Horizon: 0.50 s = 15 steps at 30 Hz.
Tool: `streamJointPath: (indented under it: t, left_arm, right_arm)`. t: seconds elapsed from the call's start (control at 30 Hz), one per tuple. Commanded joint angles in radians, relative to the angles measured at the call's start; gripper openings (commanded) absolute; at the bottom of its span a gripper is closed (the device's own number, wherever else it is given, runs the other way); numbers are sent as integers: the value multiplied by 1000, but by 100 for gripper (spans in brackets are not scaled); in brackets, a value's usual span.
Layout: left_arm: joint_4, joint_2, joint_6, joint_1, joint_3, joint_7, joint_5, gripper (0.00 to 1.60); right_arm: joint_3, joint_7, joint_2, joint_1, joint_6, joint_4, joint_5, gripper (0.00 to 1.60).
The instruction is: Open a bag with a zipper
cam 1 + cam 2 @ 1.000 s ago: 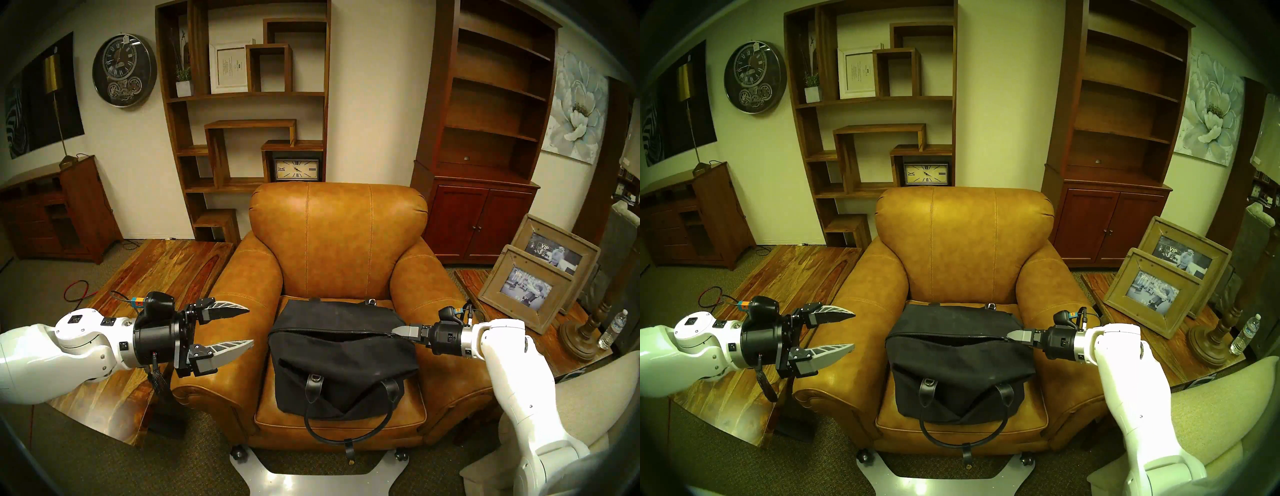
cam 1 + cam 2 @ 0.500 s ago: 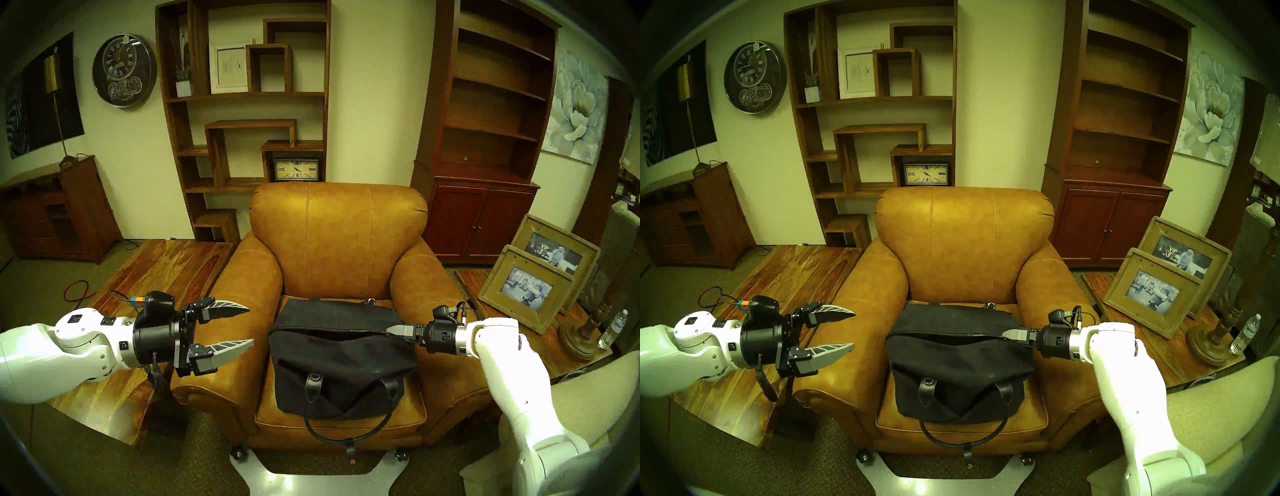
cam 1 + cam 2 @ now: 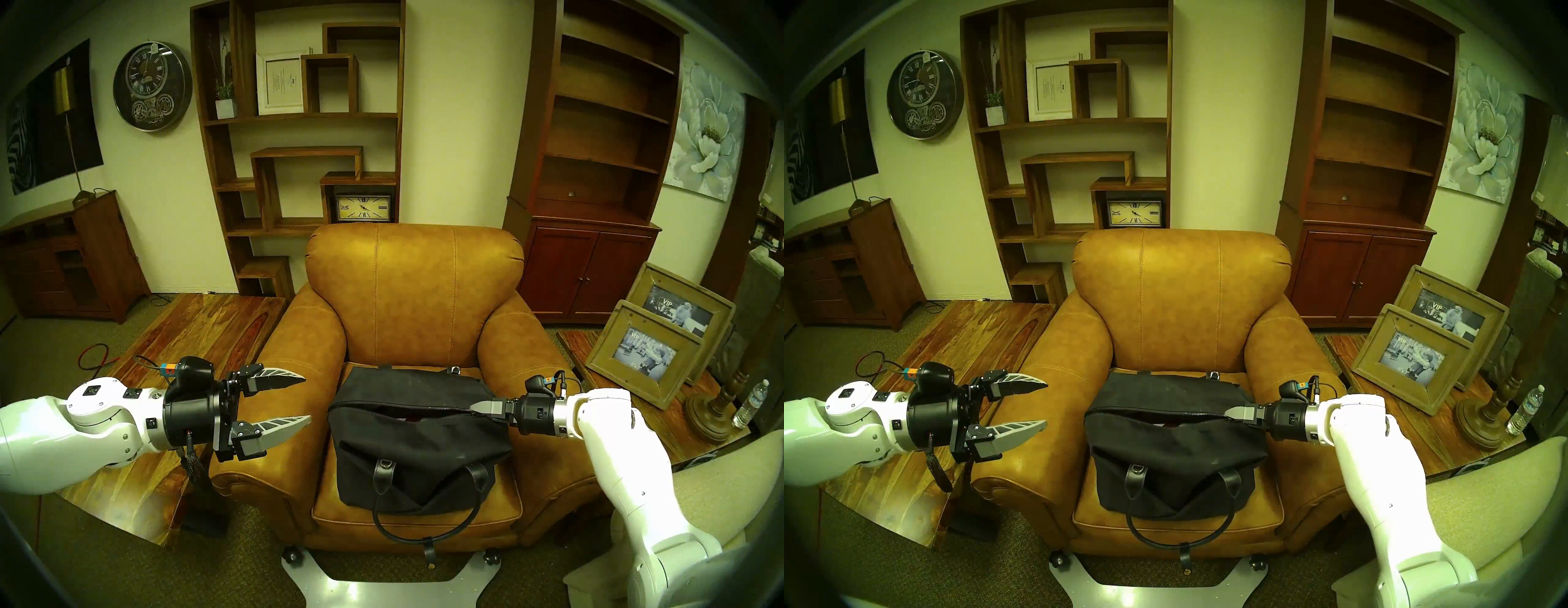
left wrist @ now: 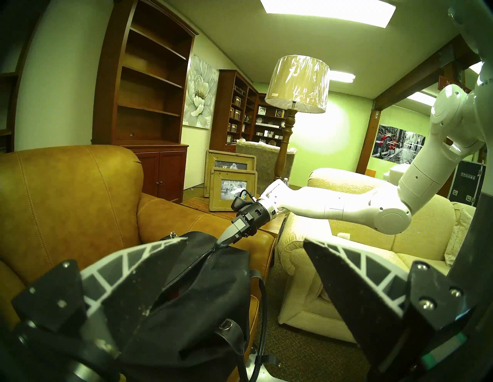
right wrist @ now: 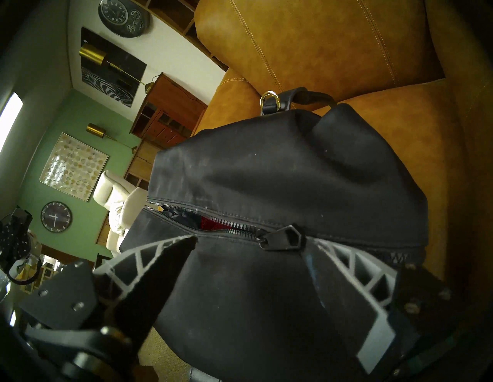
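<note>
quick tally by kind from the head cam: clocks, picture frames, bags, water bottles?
Clocks: 2, wall clock and shelf clock
Picture frames: 3, two wooden frames and a white shelf frame
Bags: 1, bag
Water bottles: 1, bottle
Total: 7

The bag [image 3: 418,437] sits on the armchair [image 3: 413,297] seat, its zipper [image 3: 428,408] running left to right. The left end effector [image 3: 306,399] hangs over the left armrest; the right end effector [image 3: 477,406] is at the zipper's right end.
</note>
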Motion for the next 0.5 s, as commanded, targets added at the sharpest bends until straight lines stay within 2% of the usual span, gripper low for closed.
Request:
streamJointPath:
  t: [0.0,0.33,0.47]
  left_arm:
    - [-11,3,-8,1,-12,3,-8,160]
    - [-11,7,-12,4,-13,4,-10,160]
    - [-11,9,-13,5,-13,5,-11,160]
  right_arm:
    - [-10,55,10,2,-3,-20,23,107]
    - [-22,34,16,0,-19,-15,25,109]
    - [-20,25,15,2,-29,-11,25,115]
